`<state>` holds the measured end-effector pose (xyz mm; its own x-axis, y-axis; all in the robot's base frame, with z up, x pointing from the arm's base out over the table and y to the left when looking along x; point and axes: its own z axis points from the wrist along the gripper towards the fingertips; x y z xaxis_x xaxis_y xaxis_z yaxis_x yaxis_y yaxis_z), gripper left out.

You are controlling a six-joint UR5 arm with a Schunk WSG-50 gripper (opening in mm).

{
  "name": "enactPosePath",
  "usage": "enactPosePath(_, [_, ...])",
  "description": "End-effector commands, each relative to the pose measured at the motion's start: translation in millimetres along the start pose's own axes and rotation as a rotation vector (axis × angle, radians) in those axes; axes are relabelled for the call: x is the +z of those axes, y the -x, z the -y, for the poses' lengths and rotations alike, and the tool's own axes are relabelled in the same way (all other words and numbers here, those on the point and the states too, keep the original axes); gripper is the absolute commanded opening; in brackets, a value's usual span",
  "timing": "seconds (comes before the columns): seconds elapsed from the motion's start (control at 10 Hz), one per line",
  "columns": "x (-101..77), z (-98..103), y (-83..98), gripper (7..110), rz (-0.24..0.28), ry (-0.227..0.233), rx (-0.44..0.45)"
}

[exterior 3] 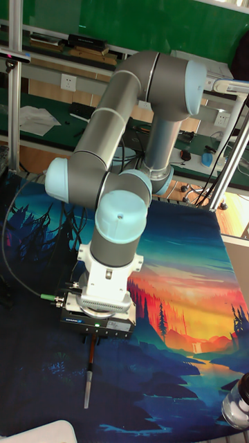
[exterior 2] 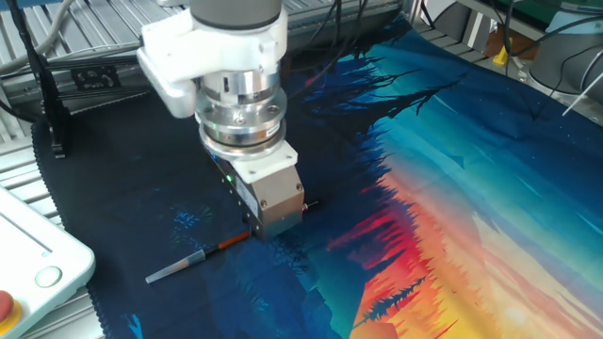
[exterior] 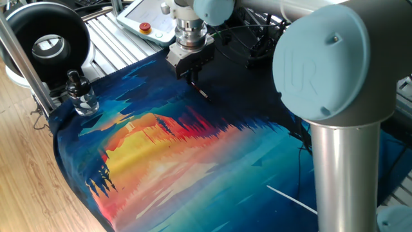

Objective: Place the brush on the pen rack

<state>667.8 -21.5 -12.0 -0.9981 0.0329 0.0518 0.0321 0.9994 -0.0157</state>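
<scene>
The pincer points straight down over the dark part of the printed mat, directly above the middle of the brush. Its fingers are hidden under the body in every view, so whether they are spread or pressed together, and whether they touch the brush, cannot be told. The brush lies flat on the mat: in the other fixed view its pale handle and reddish section stick out on one side of the pincer, and a short dark end shows on the far side. In the tall fixed view the brush extends from beneath the pincer toward the camera. In one fixed view only a short length of the brush shows below the pincer. The pen rack cannot be made out. A glass bottle with a black stopper stands at the mat's corner, well apart from the pincer. A white rod lies near the arm's base. A teach pendant rests on the counter beyond the mat.
</scene>
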Motion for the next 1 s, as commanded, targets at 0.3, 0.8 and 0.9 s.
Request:
enactPosePath(0.3, [-28.6,-15,-39.6,22,-0.147,0.022,0.028])
enactPosePath(0.8, [-19.2,-6,-51.7,22,-0.239,-0.026,0.050])
enactPosePath(0.9, [-19.3,-5,-53.3,22,-0.251,-0.032,0.045])
